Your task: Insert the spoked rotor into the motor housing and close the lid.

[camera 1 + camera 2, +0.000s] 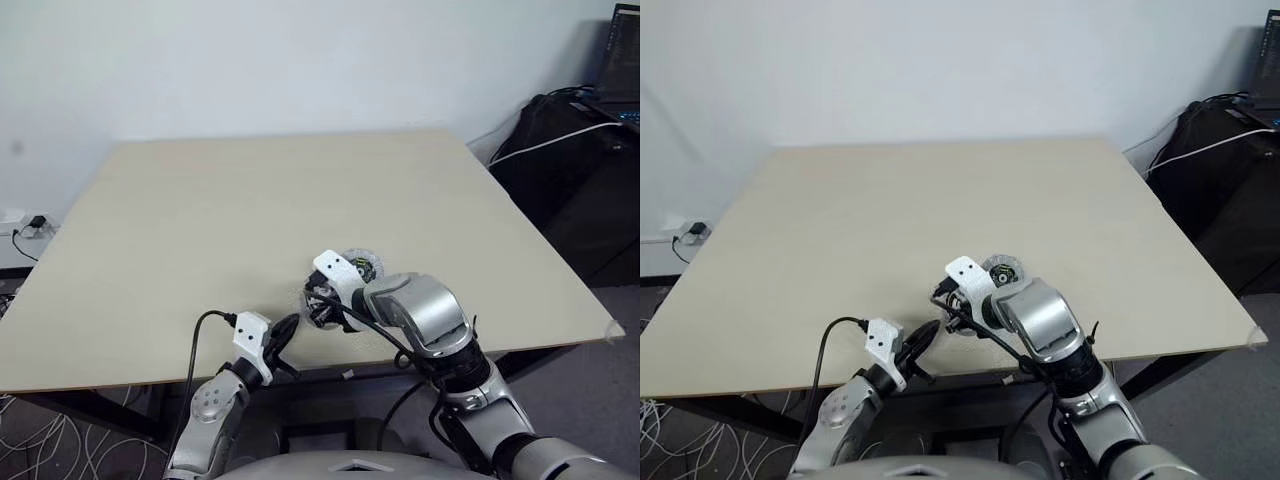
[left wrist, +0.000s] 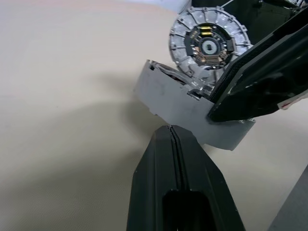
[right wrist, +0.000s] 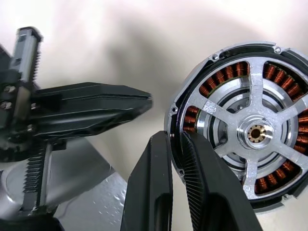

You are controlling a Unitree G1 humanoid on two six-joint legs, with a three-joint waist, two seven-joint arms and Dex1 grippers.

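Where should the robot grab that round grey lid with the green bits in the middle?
Probably pinch the lid across its thin outer rim. Its face with the green and dark parts is showing, so stay off the centre. Come from the robot's left, over the bare table, because the right end effector crowds the lid's near side.

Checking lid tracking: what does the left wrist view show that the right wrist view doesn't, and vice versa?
Left wrist view alone: the lid, its face with dark centre parts showing, on the table beyond the right end effector.
Right wrist view alone: the motor housing's copper windings and the spoked rotor sitting in it.
Both: the table, the shut left end effector and the right end effector pinching the motor housing's rim.
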